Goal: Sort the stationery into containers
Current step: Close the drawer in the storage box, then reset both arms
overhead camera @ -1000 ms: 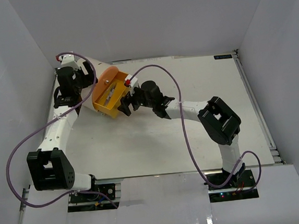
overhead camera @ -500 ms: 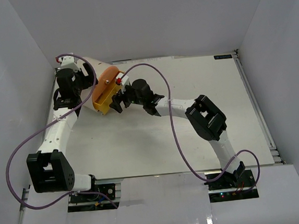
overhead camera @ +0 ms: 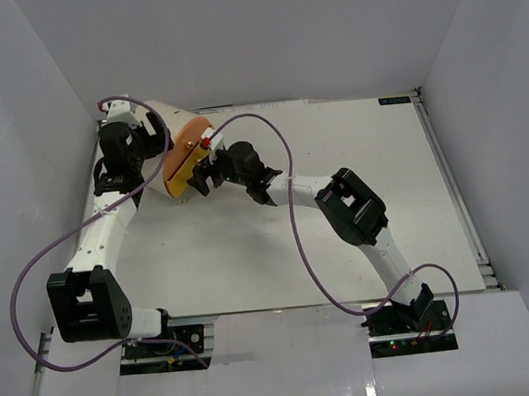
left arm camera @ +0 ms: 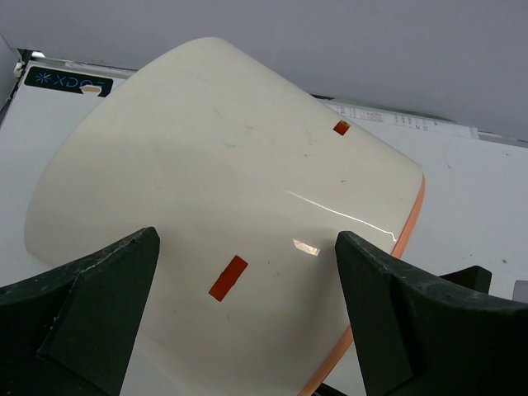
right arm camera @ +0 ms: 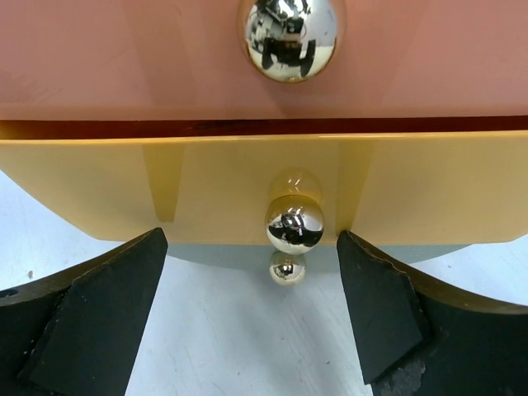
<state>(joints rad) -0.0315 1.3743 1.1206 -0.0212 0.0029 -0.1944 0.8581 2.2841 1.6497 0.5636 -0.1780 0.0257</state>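
1. Organizer point(left arm camera: 223, 206): lies on its side at the far left of the desk point(overhead camera: 335, 155), with its round face turned toward the right arm. No stationery shows; it is presumably inside.
2. Yellow drawer point(right arm camera: 429, 198): sits under the pink drawer point(right arm camera: 124, 58) in the right wrist view. Its brass knob point(right arm camera: 294, 224) is dead ahead of the right hand point(right arm camera: 252, 241), centred between fingers held apart with nothing gripped.
3. Left hand point(left arm camera: 247, 239): fingers are wide apart and over the cream body; whether they touch it cannot be told.
4. Slide axis: runs along the right hand's reach, so that arm is the nearer one.
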